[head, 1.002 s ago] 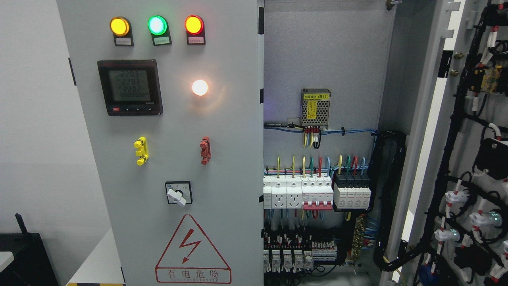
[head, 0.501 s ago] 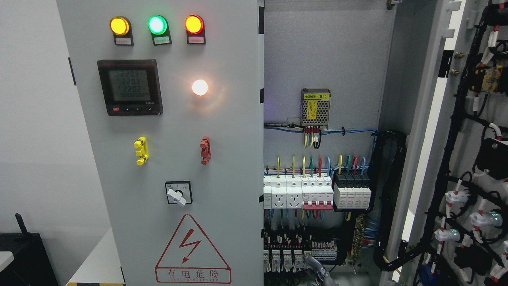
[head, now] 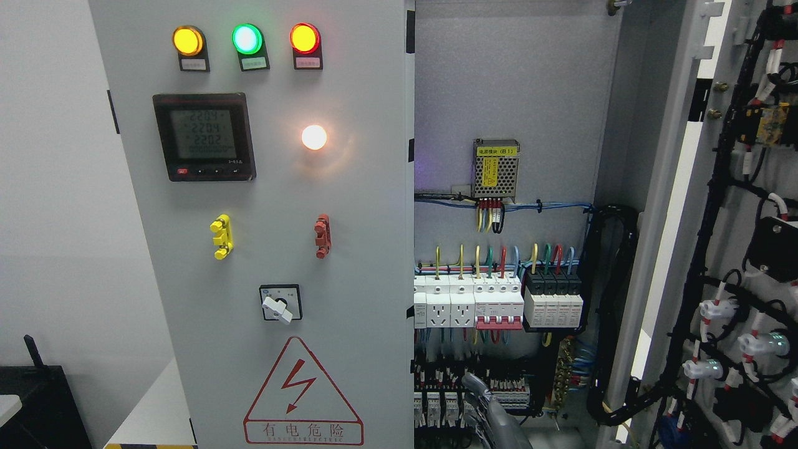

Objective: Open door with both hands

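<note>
One hand point(head: 489, 415) visible at bottom edge, side unclear, finger state untellable. Right door point(head: 735, 218) swung open; left door point(head: 268, 218) shut, centre-left. I judge steel panel heavy, stiff; grip free edge.

The cabinet door point(head: 349, 262) looks like matt grey painted metal. At five o'clock, a hand point(head: 489, 415) shows smooth grey metal.

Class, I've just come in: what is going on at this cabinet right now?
A robot faces an electrical cabinet. The right door is already swung open, showing the breakers and wiring; the left door is shut, its lamps lit. One hand rises at the bottom edge in front of the opening, touching nothing yet.
</note>
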### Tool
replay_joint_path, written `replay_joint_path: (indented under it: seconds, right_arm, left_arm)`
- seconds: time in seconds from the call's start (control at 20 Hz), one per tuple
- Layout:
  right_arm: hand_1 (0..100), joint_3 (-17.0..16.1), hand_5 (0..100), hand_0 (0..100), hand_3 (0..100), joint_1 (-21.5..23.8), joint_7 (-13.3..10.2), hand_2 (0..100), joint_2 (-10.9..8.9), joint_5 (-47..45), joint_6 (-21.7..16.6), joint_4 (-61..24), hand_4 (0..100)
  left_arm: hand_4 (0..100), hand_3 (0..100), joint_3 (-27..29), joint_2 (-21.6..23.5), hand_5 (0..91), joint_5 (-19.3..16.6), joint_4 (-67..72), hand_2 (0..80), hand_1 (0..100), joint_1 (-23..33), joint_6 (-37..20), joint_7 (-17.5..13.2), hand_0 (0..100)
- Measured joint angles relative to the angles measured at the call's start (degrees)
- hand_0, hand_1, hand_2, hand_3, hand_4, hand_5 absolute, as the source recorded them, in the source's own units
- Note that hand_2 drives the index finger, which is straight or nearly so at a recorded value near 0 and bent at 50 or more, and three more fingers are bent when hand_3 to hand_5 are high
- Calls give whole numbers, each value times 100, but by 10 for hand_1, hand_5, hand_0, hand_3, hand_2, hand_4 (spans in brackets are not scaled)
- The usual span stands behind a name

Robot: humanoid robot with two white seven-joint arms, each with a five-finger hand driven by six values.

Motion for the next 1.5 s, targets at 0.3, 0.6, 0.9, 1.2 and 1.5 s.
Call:
replay_joint_path:
  seconds: [0.3,0.6,0.9,1.2,1.5]
  right_arm:
    - [0,69,0,107,0,-355,-1,0,-42,-335,110,308,0]
    - [0,169,0,106,0,-589,-1,0,-98,-564,149,538,0]
    - [0,261,0,106,0,-812,-25,0,-131,-653,150,773,0]
    - [0,356,0,106,0,-1036,0,0,-156,-872,141,983,0]
    - [0,475,0,107,0,-1182,16,0,-221,-1029,139,1105,0]
  left_arm:
    - [31,0,0,-2,0,0,0,0,0,0,0,0,0]
    - [31,0,-1,-4,0,0,0,0,0,2,-1,0,0]
    - [31,0,-1,-6,0,0,0,0,0,3,-1,0,0]
    - [31,0,-1,-7,0,0,0,0,0,3,-1,0,0]
    - [31,0,-1,-8,0,0,1,0,0,2,-1,0,0]
